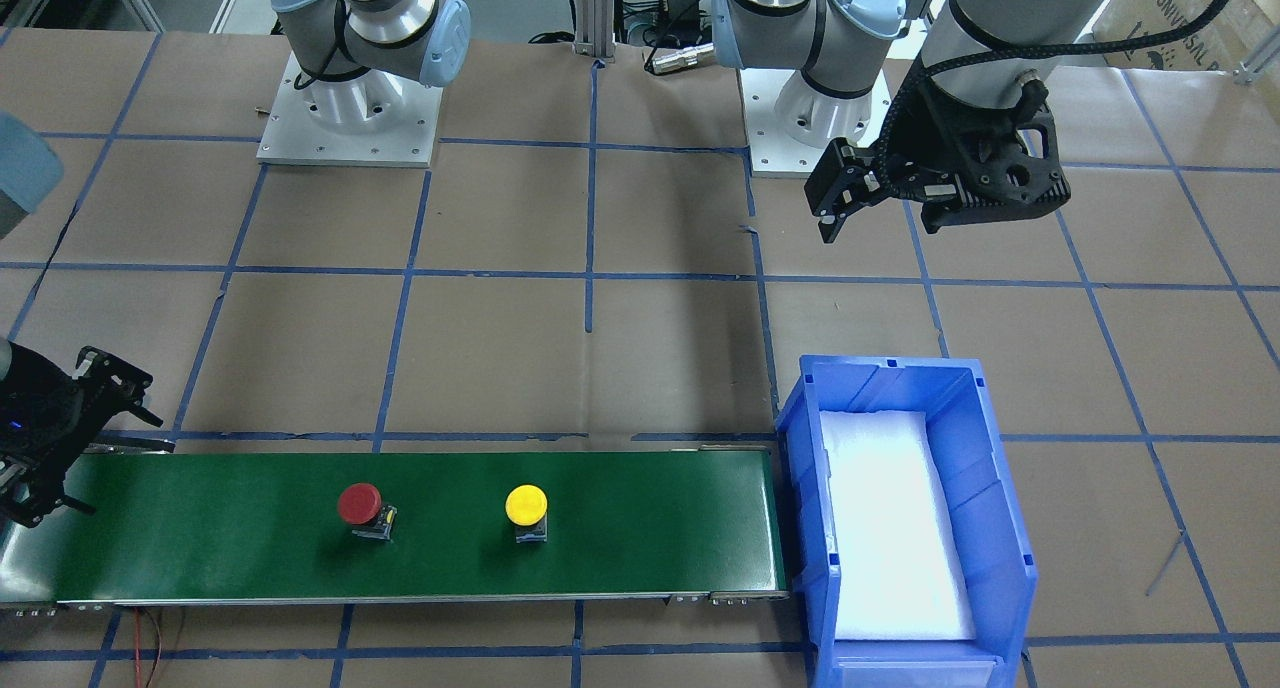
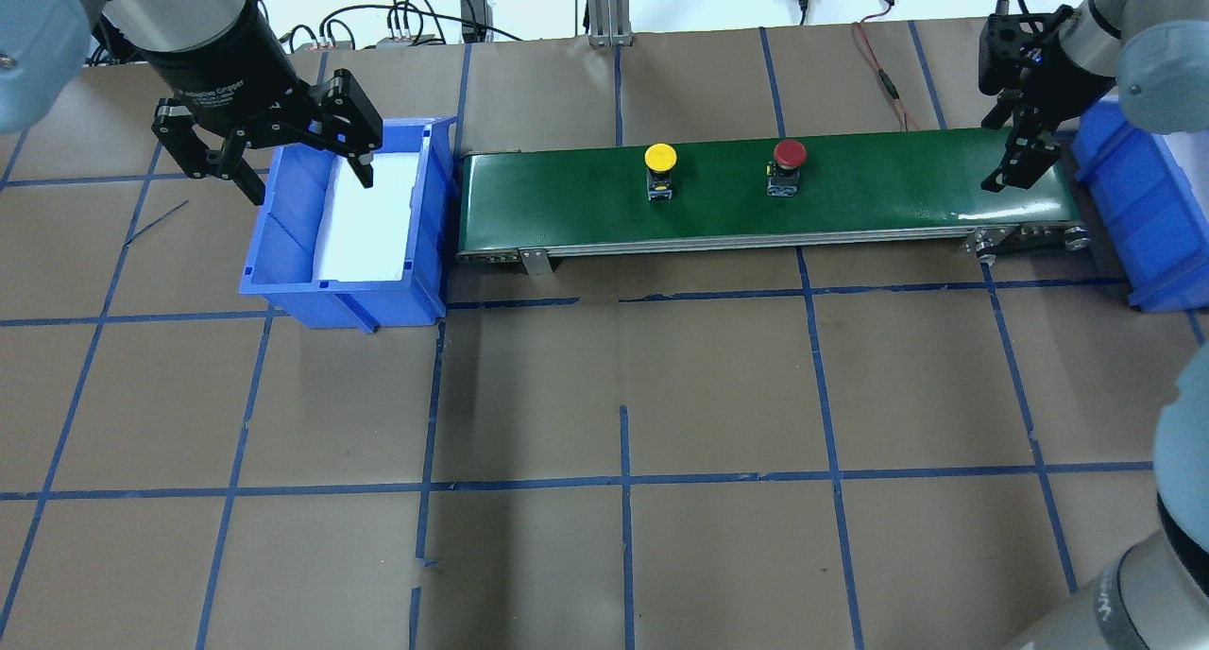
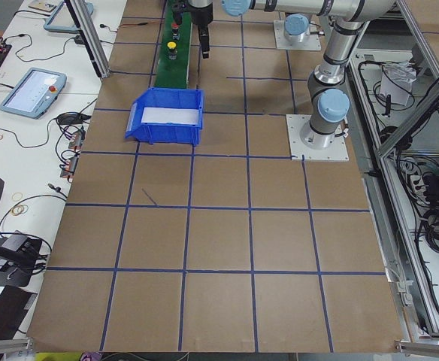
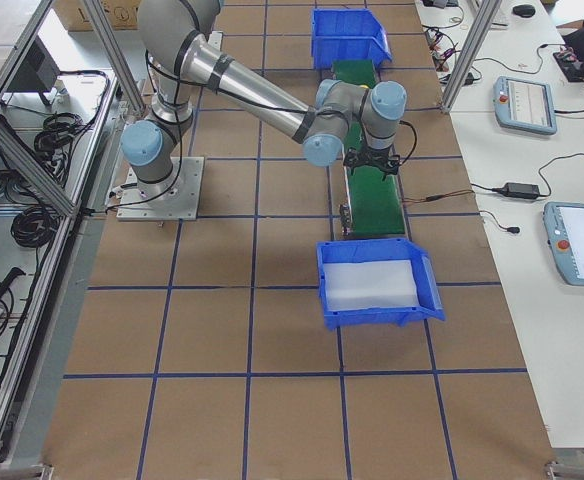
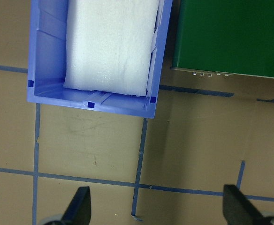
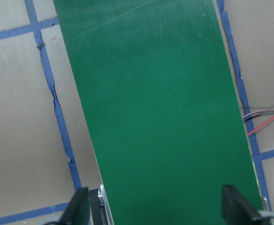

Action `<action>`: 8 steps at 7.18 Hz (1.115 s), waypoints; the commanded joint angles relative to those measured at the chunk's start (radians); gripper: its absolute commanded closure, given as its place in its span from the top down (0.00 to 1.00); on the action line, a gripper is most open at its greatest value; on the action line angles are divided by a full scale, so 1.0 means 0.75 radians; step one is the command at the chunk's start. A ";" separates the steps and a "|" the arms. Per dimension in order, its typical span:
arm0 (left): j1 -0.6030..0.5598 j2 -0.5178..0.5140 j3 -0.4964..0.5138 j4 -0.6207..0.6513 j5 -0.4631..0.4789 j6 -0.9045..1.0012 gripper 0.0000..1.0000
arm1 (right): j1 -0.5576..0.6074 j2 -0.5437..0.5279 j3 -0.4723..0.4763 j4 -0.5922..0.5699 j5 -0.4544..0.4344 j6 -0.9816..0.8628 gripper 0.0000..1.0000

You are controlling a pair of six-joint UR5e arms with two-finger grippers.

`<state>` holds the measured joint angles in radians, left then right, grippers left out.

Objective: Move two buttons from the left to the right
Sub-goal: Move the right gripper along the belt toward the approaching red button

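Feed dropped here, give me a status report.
Left gripper open, by blue bin. Right gripper open, over conveyor belt end. Red button, yellow button mid-belt, ungrasped. Nothing blocking.

A green conveyor belt (image 2: 897,187) lay on a brown table (image 2: 718,385) gridded with blue tape (image 2: 625,537). A blue bin (image 2: 288,244) lined with white foam (image 2: 364,225) stood at one end, a second bin (image 2: 1133,206) at the other.

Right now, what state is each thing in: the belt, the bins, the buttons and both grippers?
green belt: carries both buttons; motion cannot be told.
left bin: foam-lined, no button inside.
right bin: foam-lined, no button inside.
yellow button: upright on green belt, ungripped.
red button: upright on green belt, ungripped.
left gripper: open, empty, raised beside left bin.
right gripper: open, empty, over green belt's end.
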<state>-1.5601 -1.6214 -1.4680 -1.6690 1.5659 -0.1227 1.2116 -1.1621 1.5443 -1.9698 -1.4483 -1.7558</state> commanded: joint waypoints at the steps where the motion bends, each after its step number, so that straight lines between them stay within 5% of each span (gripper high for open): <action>1: 0.002 0.000 0.004 0.002 0.000 0.000 0.99 | -0.002 0.005 0.059 -0.124 0.004 -0.347 1.00; 5: 0.002 0.000 0.002 0.002 0.000 0.000 0.99 | 0.006 -0.013 0.095 -0.139 -0.026 -0.314 1.00; 6: 0.002 0.000 0.002 0.002 0.002 0.000 0.99 | 0.059 -0.039 0.091 -0.171 -0.034 -0.057 1.00; 8: 0.002 0.000 0.004 0.002 0.000 0.000 0.99 | 0.192 -0.015 0.099 -0.218 -0.213 -0.048 1.00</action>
<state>-1.5585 -1.6214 -1.4663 -1.6681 1.5666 -0.1227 1.3041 -1.1787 1.6142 -2.1072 -1.5312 -1.8092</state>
